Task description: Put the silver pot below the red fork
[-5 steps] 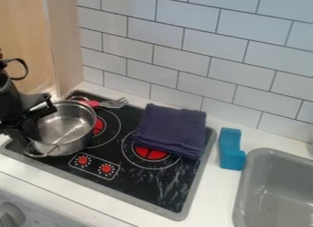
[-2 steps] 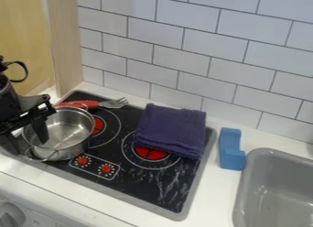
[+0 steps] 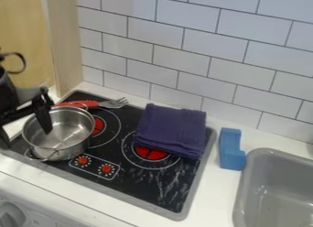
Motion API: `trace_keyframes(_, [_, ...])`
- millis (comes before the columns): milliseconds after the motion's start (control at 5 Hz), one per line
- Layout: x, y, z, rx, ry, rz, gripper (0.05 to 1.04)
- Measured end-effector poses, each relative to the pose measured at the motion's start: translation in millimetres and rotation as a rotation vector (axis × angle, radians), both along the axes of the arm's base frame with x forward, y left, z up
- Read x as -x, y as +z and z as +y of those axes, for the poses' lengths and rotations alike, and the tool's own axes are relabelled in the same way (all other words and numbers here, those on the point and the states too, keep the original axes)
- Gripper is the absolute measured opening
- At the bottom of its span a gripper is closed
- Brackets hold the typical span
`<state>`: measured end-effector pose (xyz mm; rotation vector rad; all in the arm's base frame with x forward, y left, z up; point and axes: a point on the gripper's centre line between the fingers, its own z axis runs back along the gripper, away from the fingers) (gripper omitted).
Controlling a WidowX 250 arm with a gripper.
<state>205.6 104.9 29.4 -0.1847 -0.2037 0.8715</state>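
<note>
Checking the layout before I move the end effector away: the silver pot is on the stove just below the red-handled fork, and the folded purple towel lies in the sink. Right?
Not quite: the camera view shows the folded purple towel on the stove, not in the sink. The silver pot is on the stove just below the red-handled fork.

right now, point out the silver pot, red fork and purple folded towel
Silver pot (image 3: pixel 66 132), camera view, inside bottom
Red fork (image 3: pixel 91 104), camera view, handle
Purple folded towel (image 3: pixel 172 129), camera view, top face
</note>
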Motion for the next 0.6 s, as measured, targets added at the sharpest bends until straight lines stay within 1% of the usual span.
trace_keyframes(200, [0.7,16.0,-0.7,-0.024,-0.011,-0.029,0.999])
trace_keyframes(400, [-0.1,33.9,0.4,-0.057,0.007,-0.067,0.999])
trace_keyframes(600, [-1.0,35.3,0.5,-0.058,0.009,-0.071,0.999])
